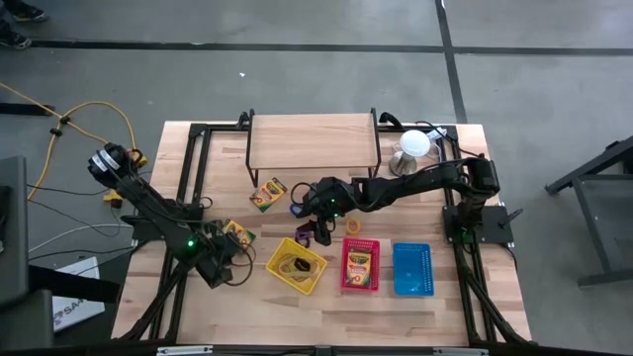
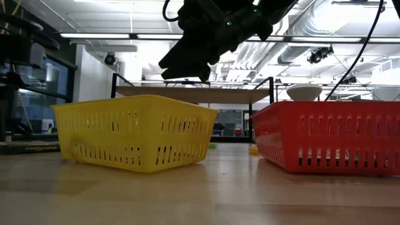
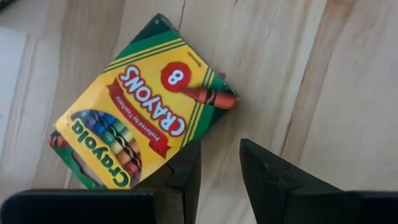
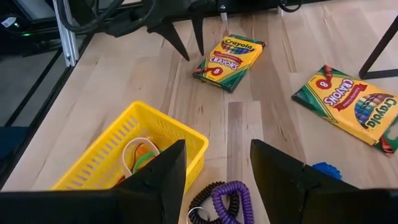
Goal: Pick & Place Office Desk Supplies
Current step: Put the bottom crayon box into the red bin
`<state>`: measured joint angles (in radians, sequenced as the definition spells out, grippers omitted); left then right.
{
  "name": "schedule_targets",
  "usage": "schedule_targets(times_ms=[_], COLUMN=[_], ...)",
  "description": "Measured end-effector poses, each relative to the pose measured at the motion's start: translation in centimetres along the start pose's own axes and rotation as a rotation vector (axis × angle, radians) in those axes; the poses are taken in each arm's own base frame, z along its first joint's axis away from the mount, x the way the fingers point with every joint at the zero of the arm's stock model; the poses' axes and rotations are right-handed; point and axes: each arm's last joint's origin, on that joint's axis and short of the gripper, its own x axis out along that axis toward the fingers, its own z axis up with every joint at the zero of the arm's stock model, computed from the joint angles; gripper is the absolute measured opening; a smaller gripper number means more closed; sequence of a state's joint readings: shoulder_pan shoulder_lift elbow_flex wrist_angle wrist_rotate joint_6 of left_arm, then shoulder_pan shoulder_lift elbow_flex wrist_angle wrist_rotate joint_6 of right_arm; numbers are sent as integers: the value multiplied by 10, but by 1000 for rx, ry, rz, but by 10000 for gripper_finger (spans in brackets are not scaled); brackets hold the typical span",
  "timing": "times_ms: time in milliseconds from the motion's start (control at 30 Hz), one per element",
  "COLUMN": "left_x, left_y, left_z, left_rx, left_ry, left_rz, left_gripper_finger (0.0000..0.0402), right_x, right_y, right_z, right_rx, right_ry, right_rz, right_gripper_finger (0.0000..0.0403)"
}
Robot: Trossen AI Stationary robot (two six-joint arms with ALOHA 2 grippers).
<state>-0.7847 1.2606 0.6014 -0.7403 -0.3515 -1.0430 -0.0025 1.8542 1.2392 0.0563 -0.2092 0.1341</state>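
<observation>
A yellow-and-green crayon box (image 3: 143,106) lies flat on the wooden table near its left side. My left gripper (image 3: 221,165) stands open just beside the box's long side, fingers slanting down, with only bare wood between them. I cannot see it touch the box. The same box (image 4: 229,59) and the left gripper (image 4: 193,55) also show in the right wrist view. A second crayon box (image 4: 354,102) lies flat farther back. My right gripper (image 4: 217,168) hangs open above a purple coiled cord (image 4: 227,202), well clear of the table.
A yellow basket (image 1: 295,265) holds rubber-band loops (image 4: 140,155). To its right stand a red basket (image 1: 361,265) with a crayon box in it and a blue basket (image 1: 412,269). At the back are a wooden shelf (image 1: 312,143) and a white dome (image 1: 413,146).
</observation>
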Motion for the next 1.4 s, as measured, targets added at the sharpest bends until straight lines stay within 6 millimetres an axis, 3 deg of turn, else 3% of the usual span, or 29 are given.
schedule_targets(times_ms=[733, 1167, 1400], left_x=[7, 22, 26], left_y=[9, 20, 25], left_z=[17, 14, 24], left_rx=[90, 72, 107], left_ry=[29, 98, 79], left_rz=[-17, -62, -80], left_gripper_finger=[104, 104, 104], right_x=[0, 5, 6], right_y=[3, 33, 43], right_z=[0, -5, -7], right_rx=[63, 14, 0], right_ry=[8, 30, 35], right_rz=[42, 121, 135], right_gripper_finger=[167, 167, 167])
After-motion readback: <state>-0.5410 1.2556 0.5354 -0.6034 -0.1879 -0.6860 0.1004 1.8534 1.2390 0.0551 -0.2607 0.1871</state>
